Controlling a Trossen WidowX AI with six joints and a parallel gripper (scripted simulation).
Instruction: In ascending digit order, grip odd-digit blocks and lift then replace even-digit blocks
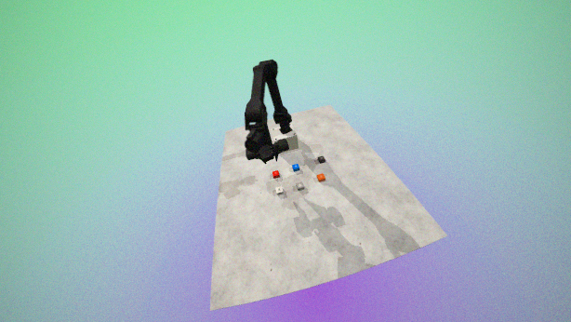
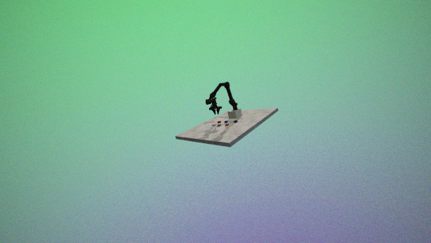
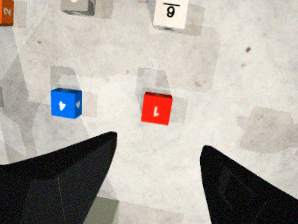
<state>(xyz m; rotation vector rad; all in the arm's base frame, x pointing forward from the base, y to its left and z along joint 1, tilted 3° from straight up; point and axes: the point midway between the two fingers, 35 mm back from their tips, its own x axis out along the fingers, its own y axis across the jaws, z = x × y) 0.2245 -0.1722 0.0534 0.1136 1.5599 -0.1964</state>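
My gripper [image 1: 271,161] [image 2: 216,113] [image 3: 158,145] is open and empty, raised above the table on the base side of the red block. The red block [image 1: 275,174] [image 2: 219,121] [image 3: 156,109] shows 1 and sits on the table, ahead of the fingertips in the wrist view. The blue block [image 1: 296,167] [image 2: 226,121] [image 3: 66,104] shows 4. The orange block [image 1: 321,177] [image 2: 227,124] [image 3: 6,13] shows 2. The white block [image 1: 279,190] [image 3: 170,15] shows an underlined 6 or 9; I cannot tell which. The digits on the grey block [image 1: 299,186] [image 3: 78,6] and black block [image 1: 321,159] are unreadable.
The pale table [image 1: 251,261] [image 2: 260,116] carries all the blocks, grouped in front of the arm's light grey base [image 1: 292,141] [image 2: 234,114]. Red and blue stand nearest the gripper. Shadows of the arm fall across the table.
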